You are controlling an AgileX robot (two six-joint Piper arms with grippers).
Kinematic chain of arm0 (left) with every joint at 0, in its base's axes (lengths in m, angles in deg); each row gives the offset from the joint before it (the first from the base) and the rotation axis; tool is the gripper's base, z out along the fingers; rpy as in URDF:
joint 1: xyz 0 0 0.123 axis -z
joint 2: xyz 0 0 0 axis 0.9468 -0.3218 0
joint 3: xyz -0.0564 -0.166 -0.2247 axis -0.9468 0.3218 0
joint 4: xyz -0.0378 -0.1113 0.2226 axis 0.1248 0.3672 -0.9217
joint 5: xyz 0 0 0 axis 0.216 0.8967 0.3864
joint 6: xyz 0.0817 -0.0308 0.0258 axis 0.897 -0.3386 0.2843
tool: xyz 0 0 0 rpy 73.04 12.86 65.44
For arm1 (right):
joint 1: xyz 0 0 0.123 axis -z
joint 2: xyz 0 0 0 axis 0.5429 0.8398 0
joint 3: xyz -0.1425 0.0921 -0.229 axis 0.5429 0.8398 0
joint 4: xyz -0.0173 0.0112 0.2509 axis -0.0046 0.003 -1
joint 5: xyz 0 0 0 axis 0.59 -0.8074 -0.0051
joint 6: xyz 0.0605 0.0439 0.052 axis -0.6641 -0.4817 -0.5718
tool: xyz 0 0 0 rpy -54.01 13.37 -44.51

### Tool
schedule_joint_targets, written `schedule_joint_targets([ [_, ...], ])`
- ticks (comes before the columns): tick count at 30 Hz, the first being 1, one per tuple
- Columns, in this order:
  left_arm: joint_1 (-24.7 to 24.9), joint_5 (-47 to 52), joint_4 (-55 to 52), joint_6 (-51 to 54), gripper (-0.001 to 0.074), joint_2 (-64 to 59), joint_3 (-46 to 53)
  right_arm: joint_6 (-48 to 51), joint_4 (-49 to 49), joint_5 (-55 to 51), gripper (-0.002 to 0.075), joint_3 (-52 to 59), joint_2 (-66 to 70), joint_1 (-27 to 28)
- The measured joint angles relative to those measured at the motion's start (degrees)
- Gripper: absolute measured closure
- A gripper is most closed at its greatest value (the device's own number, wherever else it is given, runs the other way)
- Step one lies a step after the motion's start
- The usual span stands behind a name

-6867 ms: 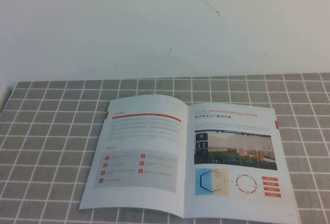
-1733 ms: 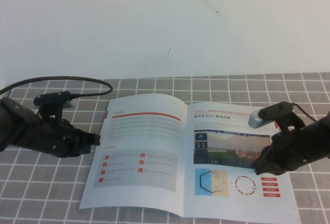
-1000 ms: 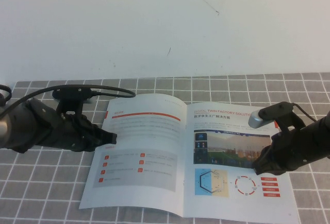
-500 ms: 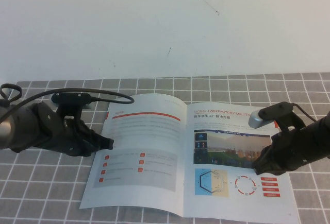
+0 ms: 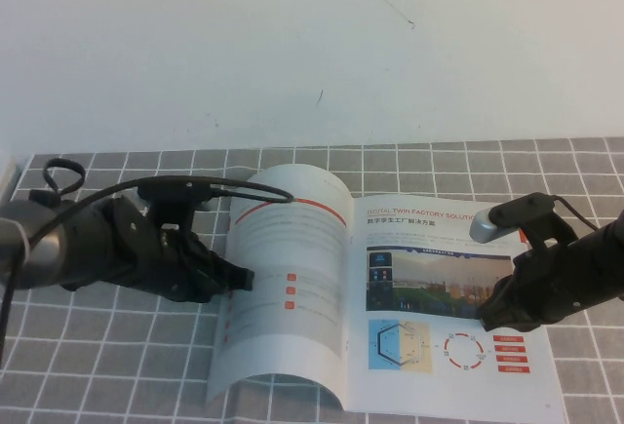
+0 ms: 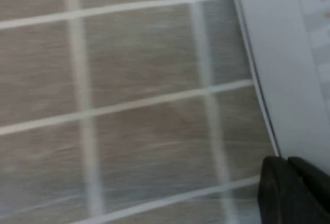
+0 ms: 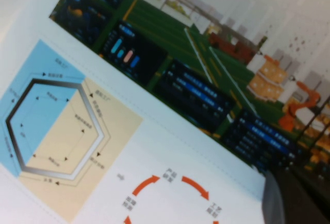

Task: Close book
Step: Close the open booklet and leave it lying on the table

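step: folding book (image 5: pixel 353 346) | left gripper (image 5: pixel 242 278) under raised left page (image 5: pixel 292 249), right gripper (image 5: pixel 486 321) on right page (image 5: pixel 439 234), grips cannot be told | next: sweep page over

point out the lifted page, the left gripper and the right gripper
lifted page (image 5: pixel 292 258), high view, middle of the curled-up left leaf.
left gripper (image 5: pixel 244 279), high view, its tip at that page's outer edge.
right gripper (image 5: pixel 489 319), high view, its dark tip.

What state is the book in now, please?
Half open: the left page arches up beside the left gripper at its edge; the right gripper rests on the flat right page.
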Motion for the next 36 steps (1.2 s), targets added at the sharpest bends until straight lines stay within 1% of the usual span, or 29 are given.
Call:
schedule_joint_targets([
  [5,4.35,0.37,3.23,-0.32,0.0738,0.11,0.00,0.00,0.00,0.00,0.0727,0.00,0.00,0.00],
  [11,8.62,1.15,11.80,0.41,0.0738,4.24,0.56,0.00,0.00,-0.05,0.0727,0.00,0.00,0.00],
  [15,12.63,0.80,21.32,8.05,0.0738,7.35,0.16,0.00,0.00,0.17,0.0727,0.00,0.00,0.00],
  [20,16.35,2.33,28.37,16.83,0.0738,7.59,-1.41,0.00,0.00,0.17,0.0727,0.00,0.00,0.00],
  [25,16.98,2.72,29.69,19.70,0.0738,9.32,-2.41,-0.70,2.87,0.19,0.0727,0.11,-2.43,0.52],
  [31,16.98,2.29,29.90,23.61,0.0738,14.57,-2.51,-3.94,10.56,-0.05,0.0727,0.11,-12.13,5.16],
  [34,16.98,2.26,28.67,25.85,0.0738,17.35,-2.51,-5.70,11.26,-1.87,0.0727,-0.40,-17.93,7.73],
  [36,16.98,2.26,25.98,26.54,0.0738,19.59,-2.51,-7.52,11.49,-4.12,0.0727,-1.69,-21.71,8.30],
])
